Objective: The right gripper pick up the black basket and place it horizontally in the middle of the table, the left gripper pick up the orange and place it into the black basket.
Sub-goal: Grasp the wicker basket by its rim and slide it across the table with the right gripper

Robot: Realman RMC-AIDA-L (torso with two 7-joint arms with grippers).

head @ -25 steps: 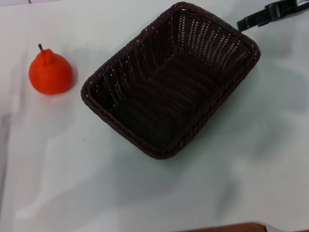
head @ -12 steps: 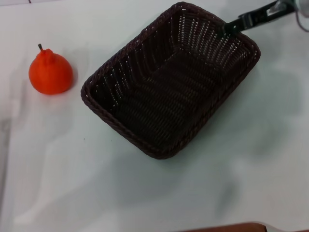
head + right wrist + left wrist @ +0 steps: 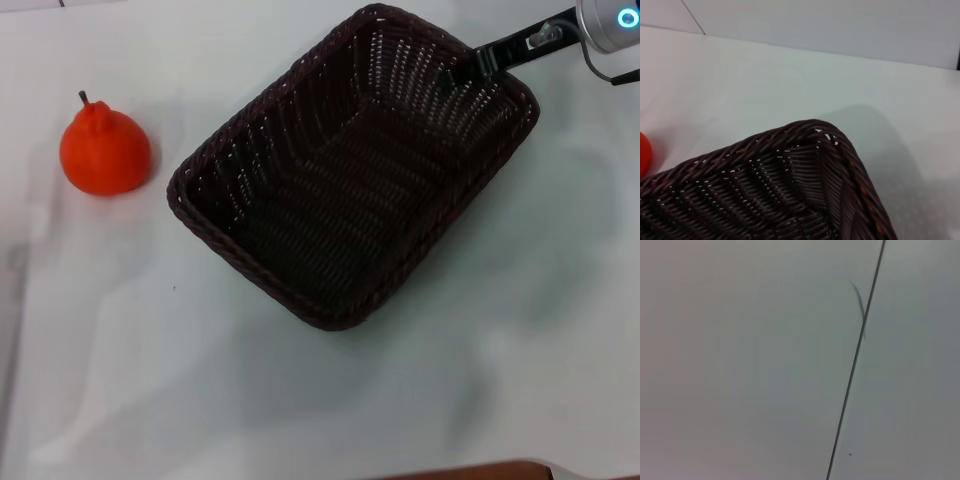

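The black basket (image 3: 355, 165) lies on the table (image 3: 520, 340) right of centre, its long axis running diagonally from near-left to far-right. The right gripper (image 3: 462, 70) reaches over its far-right corner; whether its jaws are parted cannot be told. The orange (image 3: 104, 150) stands apart at left, stem up.

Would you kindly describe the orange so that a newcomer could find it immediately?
On the white table, find the big dark woven black basket. Left of it, apart from its rim, sits the orange: the only bright thing there, round with a bumpy pointed neck and dark stem.
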